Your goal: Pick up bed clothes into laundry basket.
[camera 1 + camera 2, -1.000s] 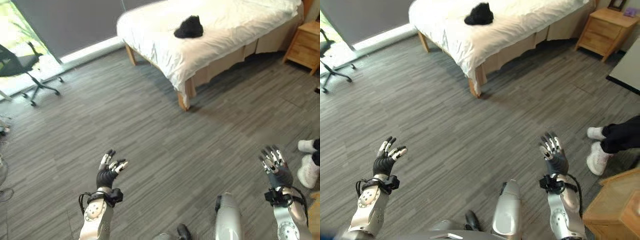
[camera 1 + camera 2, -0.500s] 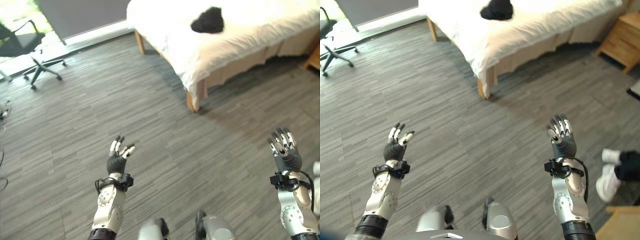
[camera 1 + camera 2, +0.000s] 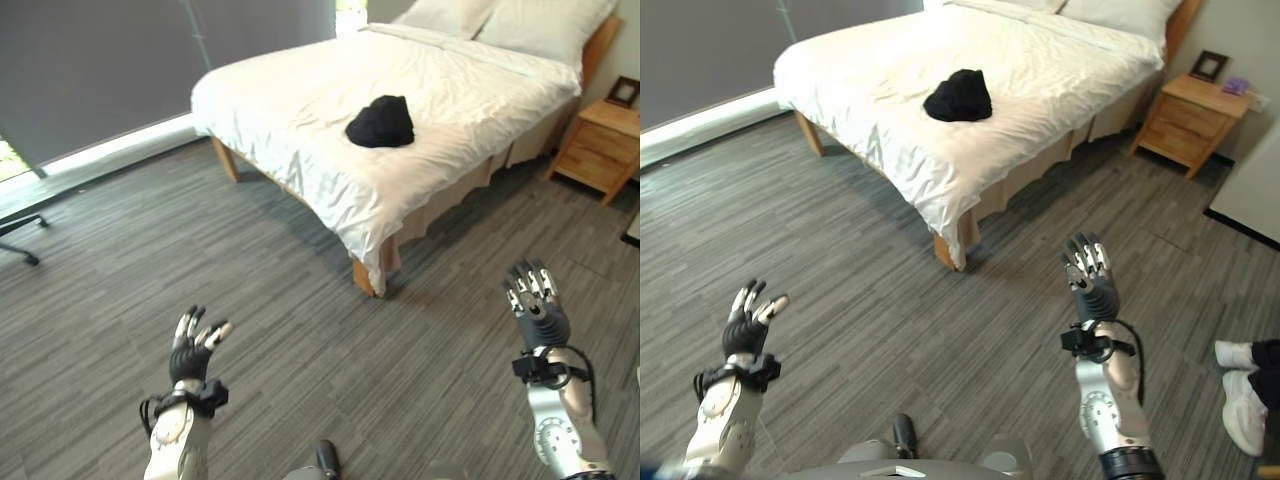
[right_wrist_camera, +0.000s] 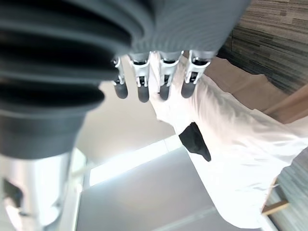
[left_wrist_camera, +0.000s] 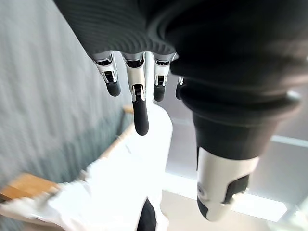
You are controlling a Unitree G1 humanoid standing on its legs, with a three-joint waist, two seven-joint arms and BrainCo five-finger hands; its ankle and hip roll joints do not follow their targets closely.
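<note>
We held the left hand (image 3: 189, 352) raised over the grey plank floor (image 3: 300, 320), fingers spread and relaxed, gripping nothing. Ahead stood the wooden-framed bed with white sheets (image 3: 300, 130); the crumpled black garment (image 3: 381, 122) lay on top of it, near the middle, well apart from both hands. We held the right hand (image 3: 537, 309) raised likewise, fingers straight, empty. A light wooden nightstand (image 3: 600, 150) stood beside the bed.
</note>
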